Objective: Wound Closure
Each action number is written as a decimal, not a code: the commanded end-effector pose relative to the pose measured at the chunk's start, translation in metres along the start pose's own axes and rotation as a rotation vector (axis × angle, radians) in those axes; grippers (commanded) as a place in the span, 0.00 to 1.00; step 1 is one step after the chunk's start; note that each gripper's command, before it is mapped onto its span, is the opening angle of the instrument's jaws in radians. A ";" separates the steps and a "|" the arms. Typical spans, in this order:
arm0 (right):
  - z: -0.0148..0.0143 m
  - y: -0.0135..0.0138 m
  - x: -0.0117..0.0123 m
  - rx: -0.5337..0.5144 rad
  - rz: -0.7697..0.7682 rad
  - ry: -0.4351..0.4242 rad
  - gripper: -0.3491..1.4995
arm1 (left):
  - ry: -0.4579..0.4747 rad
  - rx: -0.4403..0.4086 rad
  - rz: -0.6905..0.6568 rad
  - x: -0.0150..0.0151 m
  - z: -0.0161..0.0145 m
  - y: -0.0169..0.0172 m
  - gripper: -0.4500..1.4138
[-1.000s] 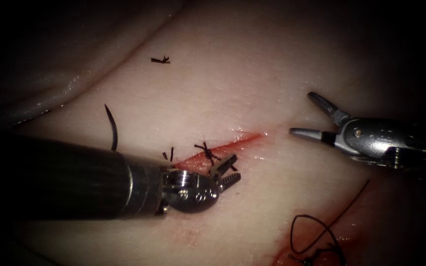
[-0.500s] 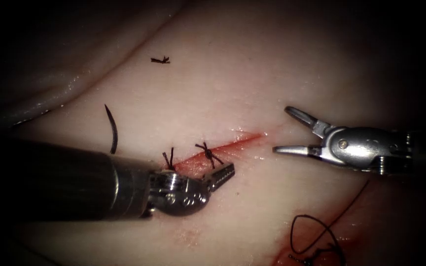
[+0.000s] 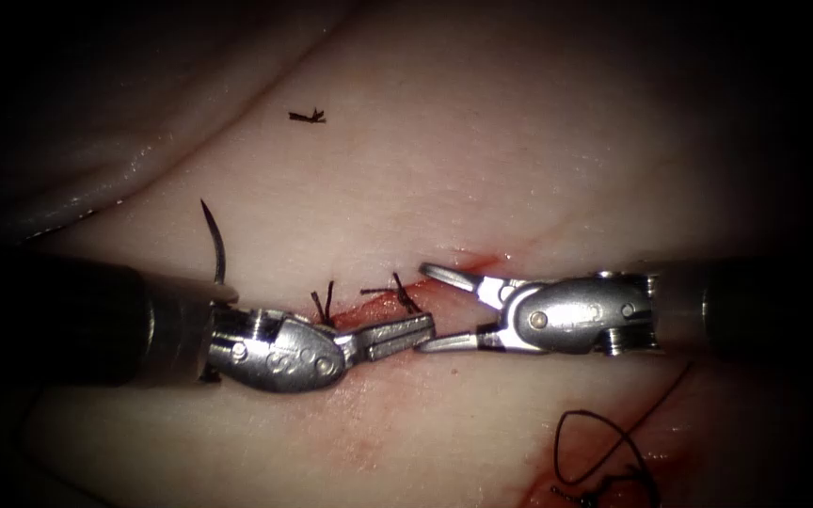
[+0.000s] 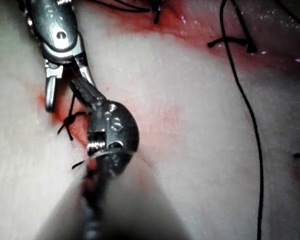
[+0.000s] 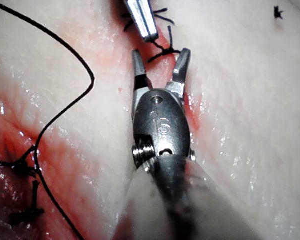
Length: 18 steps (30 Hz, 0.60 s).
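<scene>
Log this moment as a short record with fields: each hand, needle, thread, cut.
left hand: jaws shut, holding a thread tail, tip at the cut beside a knot
right hand: jaws open, holding nothing, straddling the cut
needle: lying on the tissue left of the cut, held by neither hand
thread: loose loop lower right, free of both hands
cut: red, with tied knots along it
cut end of thread: on the tissue above
</scene>
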State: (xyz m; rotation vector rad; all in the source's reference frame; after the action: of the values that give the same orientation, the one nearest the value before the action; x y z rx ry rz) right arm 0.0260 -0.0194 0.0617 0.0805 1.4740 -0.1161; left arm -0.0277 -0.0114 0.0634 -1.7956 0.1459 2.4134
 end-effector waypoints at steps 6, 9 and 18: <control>0.0035 -0.0001 0.0001 -0.021 -0.063 0.021 0.70 | -0.012 0.012 -0.055 -0.0006 0.0001 0.0006 0.00; 0.0036 0.0002 0.0002 -0.043 -0.072 0.031 0.70 | -0.017 0.020 -0.079 -0.0006 0.0000 0.0007 0.00; 0.0050 0.0002 0.0006 -0.058 -0.071 0.048 0.70 | -0.018 0.023 -0.104 -0.0002 0.0001 0.0011 0.00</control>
State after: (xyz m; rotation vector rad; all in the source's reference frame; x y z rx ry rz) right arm 0.0302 -0.0195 0.0611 -0.0181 1.5259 -0.1297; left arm -0.0275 -0.0120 0.0630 -1.7254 0.0788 2.3466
